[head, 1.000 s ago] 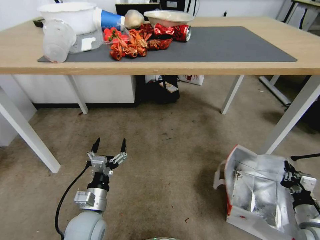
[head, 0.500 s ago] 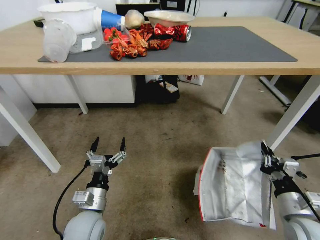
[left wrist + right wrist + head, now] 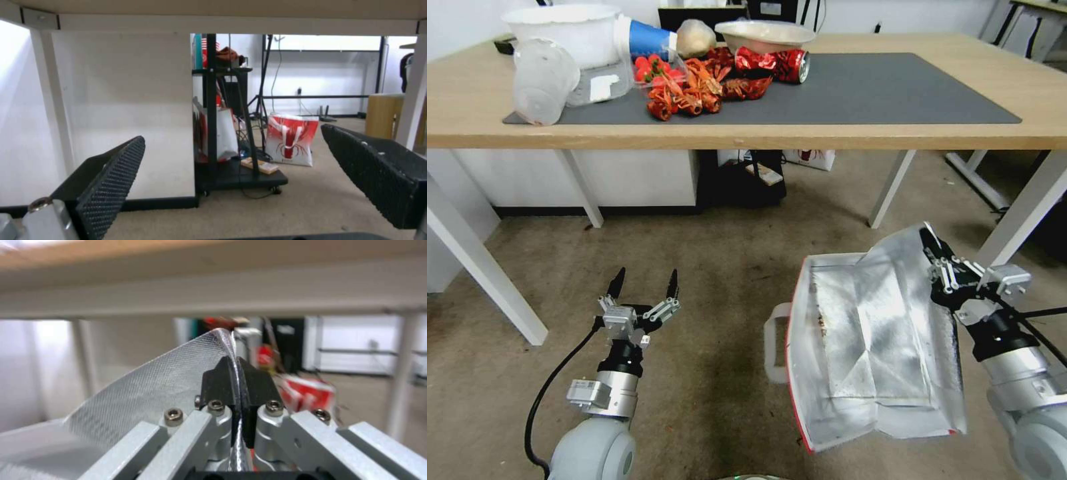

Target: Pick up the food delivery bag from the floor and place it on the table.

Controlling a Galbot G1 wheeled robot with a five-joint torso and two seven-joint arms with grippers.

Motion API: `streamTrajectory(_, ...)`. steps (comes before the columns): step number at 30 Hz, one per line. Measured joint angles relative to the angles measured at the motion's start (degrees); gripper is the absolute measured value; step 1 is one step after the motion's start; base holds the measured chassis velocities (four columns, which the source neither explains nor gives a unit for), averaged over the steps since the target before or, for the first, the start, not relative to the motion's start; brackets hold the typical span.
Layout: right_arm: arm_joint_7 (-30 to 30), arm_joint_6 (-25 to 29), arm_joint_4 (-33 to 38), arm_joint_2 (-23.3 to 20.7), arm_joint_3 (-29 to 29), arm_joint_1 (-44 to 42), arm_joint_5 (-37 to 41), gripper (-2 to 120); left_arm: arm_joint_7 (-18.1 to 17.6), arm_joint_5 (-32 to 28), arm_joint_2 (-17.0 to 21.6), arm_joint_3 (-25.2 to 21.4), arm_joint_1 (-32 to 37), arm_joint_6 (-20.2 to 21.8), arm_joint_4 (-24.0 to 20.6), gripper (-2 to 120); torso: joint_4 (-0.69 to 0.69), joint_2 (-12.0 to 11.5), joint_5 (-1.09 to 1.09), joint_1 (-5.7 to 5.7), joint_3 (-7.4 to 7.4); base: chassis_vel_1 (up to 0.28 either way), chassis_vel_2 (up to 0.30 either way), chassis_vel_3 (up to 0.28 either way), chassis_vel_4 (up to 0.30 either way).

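Note:
The food delivery bag (image 3: 867,347) hangs tilted above the floor (image 3: 727,267), its silver foil lining facing me, a red edge and a white strap handle on its left side. My right gripper (image 3: 929,239) is shut on the bag's upper right rim, just below the table's (image 3: 827,137) front edge. In the right wrist view the black fingertips (image 3: 222,380) pinch the foil sheet (image 3: 146,396) between them. My left gripper (image 3: 644,281) stands open low over the carpet, left of the bag and apart from it. Its pads (image 3: 111,180) hold nothing.
The dark mat's left end holds white tubs (image 3: 564,33), red crayfish (image 3: 694,90) and a crushed red can (image 3: 774,65). White table legs (image 3: 1014,227) (image 3: 487,273) stand on both sides. A black cart (image 3: 754,177) and a red-white bag (image 3: 291,140) sit beyond the table.
My right gripper has risen and moved left with the bag, lifting it off the carpet and swinging its open mouth toward me. The left gripper rose slightly.

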Motion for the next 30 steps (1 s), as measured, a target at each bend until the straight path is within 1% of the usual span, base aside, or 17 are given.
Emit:
streamTrajectory(3, -1.7, 0.1, 1.4, -1.8, 0.4, 0.5, 3.2, 0, 0.0, -0.1, 0.1, -0.3, -0.1, -0.2, -0.4, 100, 0.0, 0.0, -0.01, 0.0, 0.0, 0.0, 0.0, 0.0, 0.0)
streamTrajectory(7, -3.2, -0.2, 2.2, -2.5, 0.6, 0.9, 5.8, 0, 0.4, -0.1, 0.2, -0.6, 0.0, -0.2, -0.8, 100, 0.0, 0.0, 0.0, 0.0, 0.0, 0.0, 0.0, 0.0, 0.0)
streamTrajectory(10, -6.7, 0.2, 2.7, -3.4, 1.2, 0.8, 10.0, 0, 0.8, -0.1, 0.2, -1.1, 0.1, -0.4, -0.9, 100, -0.01, 0.0, -0.01, 0.0, 0.0, 0.0, 0.0, 0.0, 0.0)
streamTrajectory(11, -6.7, 0.2, 2.7, -3.4, 1.2, 0.8, 10.0, 0, 0.8, -0.1, 0.2, -1.1, 0.1, -0.4, -0.9, 100, -0.01, 0.0, -0.01, 0.0, 0.0, 0.0, 0.0, 0.0, 0.0)
streamTrajectory(14, -11.3, 0.5, 2.9, -4.9, 2.1, 0.8, 14.9, 0, 0.8, 0.5, 0.2, -1.4, 0.1, -0.7, -1.0, 100, 0.0, 0.0, -0.01, 0.0, 0.0, 0.0, 0.0, 0.0, 0.0)
streamTrajectory(15, -11.3, 0.5, 2.9, -4.9, 2.1, 0.8, 14.9, 0, 0.8, 0.5, 0.2, -1.4, 0.1, -0.7, -1.0, 100, 0.0, 0.0, -0.01, 0.0, 0.0, 0.0, 0.0, 0.0, 0.0)
streamTrajectory(16, -12.6, 0.5, 3.0, -5.2, 2.5, 1.0, 16.6, 0, 0.8, 0.6, 0.2, -1.5, 0.1, -0.7, -1.0, 100, 0.0, 0.0, -0.01, 0.0, 0.0, 0.0, 0.0, 0.0, 0.0)
streamTrajectory(18, -12.6, 0.5, 3.0, -5.2, 2.5, 1.0, 16.6, 0, 0.8, 0.6, 0.2, -1.5, 0.1, -0.7, -1.0, 100, 0.0, 0.0, -0.01, 0.0, 0.0, 0.0, 0.0, 0.0, 0.0)
streamTrajectory(19, -15.5, -0.2, 3.1, -5.9, 3.2, 1.4, 19.5, 0, 0.5, 0.7, 0.2, -1.5, 0.2, -0.8, -1.2, 100, 0.0, 0.0, -0.01, 0.0, 0.0, 0.0, 0.0, 0.0, 0.0)
streamTrajectory(21, -18.2, -0.8, 3.0, -6.3, 3.7, 1.5, 21.1, 0, 0.3, 0.7, 0.2, -1.5, 0.2, -0.9, -1.3, 100, 0.0, 0.0, -0.01, 0.0, 0.0, 0.0, 0.0, 0.0, 0.0)
streamTrajectory(22, -18.2, -0.8, 3.0, -6.3, 3.7, 1.5, 21.1, 0, 0.3, 0.7, 0.2, -1.5, 0.2, -0.9, -1.3, 100, 0.0, 0.0, -0.01, 0.0, 0.0, 0.0, 0.0, 0.0, 0.0)
streamTrajectory(25, -23.9, -2.2, 2.5, -6.6, 5.0, 1.5, 25.1, 0, 0.3, 0.7, 0.2, -1.6, 0.2, -0.8, -1.7, 100, -0.01, 0.0, -0.01, 0.0, 0.0, 0.0, 0.0, 0.0, 0.0)
streamTrajectory(26, -23.9, -2.2, 2.5, -6.6, 5.0, 1.5, 25.1, 0, 0.3, 0.7, 0.2, -1.6, 0.2, -0.8, -1.7, 100, -0.01, 0.0, -0.01, 0.0, 0.0, 0.0, 0.0, 0.0, 0.0)
streamTrajectory(29, -27.4, -4.0, 2.2, -7.0, 6.3, 1.5, 27.6, 0, 0.3, 0.7, 0.2, -1.6, 0.3, -0.5, -2.0, 100, -0.01, 0.0, -0.01, 0.0, 0.0, 0.0, 0.0, 0.0, 0.0)
streamTrajectory(30, -27.4, -4.0, 2.2, -7.0, 6.3, 1.5, 27.6, 0, 0.3, 0.7, 0.2, -1.6, 0.3, -0.5, -2.0, 100, -0.01, 0.0, -0.01, 0.0, 0.0, 0.0, 0.0, 0.0, 0.0)
